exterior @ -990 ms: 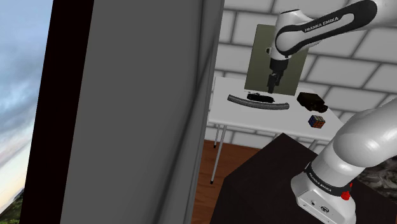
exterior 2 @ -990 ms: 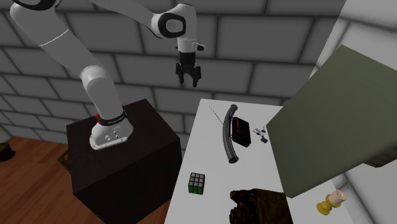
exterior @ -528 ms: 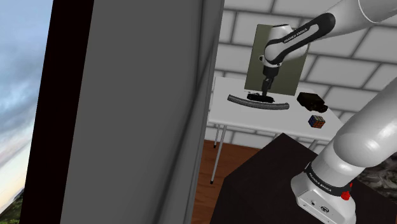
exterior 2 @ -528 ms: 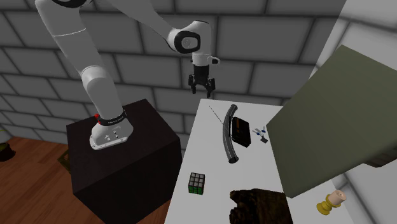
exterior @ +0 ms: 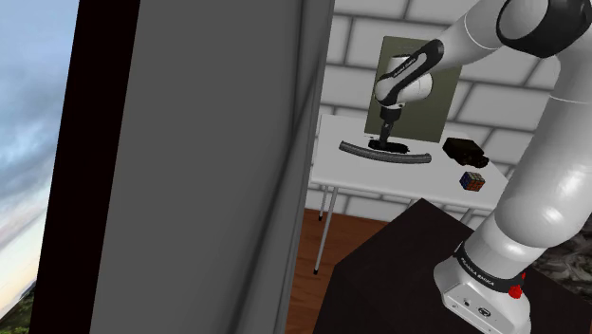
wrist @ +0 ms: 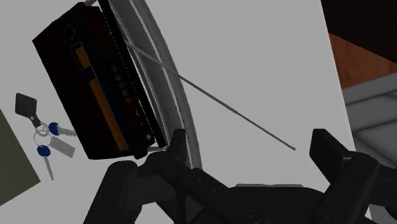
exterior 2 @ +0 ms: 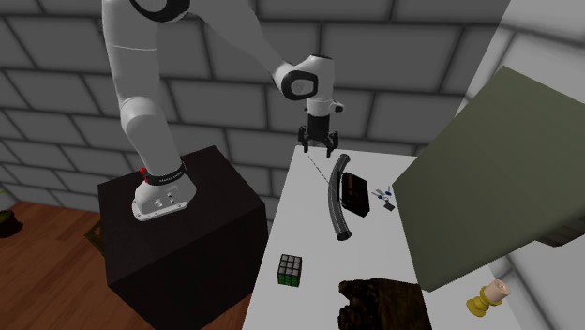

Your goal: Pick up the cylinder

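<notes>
The cylinder (exterior 2: 335,200) is a long, curved grey tube lying on the white table (exterior 2: 300,225), pressed along the side of a black radio (exterior 2: 354,192). In the shoulder view the cylinder (exterior: 384,154) curves across the table's near side. My gripper (exterior 2: 318,148) hangs open, pointing down, just above the tube's end nearest the stand. In the wrist view the cylinder (wrist: 159,70) runs up from beside one finger (wrist: 178,145); the gripper (wrist: 251,146) holds nothing, and bare table lies between its fingers.
The radio's thin antenna (wrist: 235,108) lies across the table under the gripper. Keys (wrist: 48,137) lie past the radio. A colour cube (exterior 2: 292,268), a dark brown lump (exterior 2: 380,302) and an olive panel (exterior 2: 487,169) occupy the table's other end. A grey wall (exterior: 209,161) stands beside it.
The gripper has come down and moved to the second exterior view's right, from over the stand's side to just above the tube's end. It stays open. Nothing on the table moved.
</notes>
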Tool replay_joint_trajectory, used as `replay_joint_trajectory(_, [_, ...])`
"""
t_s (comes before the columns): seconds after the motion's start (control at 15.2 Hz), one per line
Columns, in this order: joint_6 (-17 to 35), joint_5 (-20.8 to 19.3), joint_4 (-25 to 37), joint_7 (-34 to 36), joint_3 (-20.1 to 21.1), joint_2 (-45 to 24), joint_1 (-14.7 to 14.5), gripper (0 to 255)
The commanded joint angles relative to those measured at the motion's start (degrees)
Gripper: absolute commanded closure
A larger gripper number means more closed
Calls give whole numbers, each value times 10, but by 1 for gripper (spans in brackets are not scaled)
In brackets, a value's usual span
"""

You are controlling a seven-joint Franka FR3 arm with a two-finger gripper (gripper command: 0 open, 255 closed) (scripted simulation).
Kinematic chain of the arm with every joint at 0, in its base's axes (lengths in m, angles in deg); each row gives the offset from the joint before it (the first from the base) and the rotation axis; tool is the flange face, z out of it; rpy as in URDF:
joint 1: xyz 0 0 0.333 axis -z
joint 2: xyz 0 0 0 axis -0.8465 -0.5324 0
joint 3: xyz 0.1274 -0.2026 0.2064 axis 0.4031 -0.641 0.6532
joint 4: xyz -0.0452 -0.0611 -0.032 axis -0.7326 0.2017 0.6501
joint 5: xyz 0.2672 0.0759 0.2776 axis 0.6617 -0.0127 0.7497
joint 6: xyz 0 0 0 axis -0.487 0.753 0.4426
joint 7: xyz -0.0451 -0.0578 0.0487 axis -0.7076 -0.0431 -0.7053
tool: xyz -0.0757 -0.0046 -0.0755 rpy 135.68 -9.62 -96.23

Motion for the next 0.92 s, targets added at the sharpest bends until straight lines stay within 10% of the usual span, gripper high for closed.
replay_joint_trajectory(0.0, [16,29,38,-38,10,-53,15,0])
replay_joint_trajectory(0.46, [26,88,190,-127,58,-210,73,0])
replay_joint_trajectory(0.86, [56,97,195,-130,66,-245,80,0])
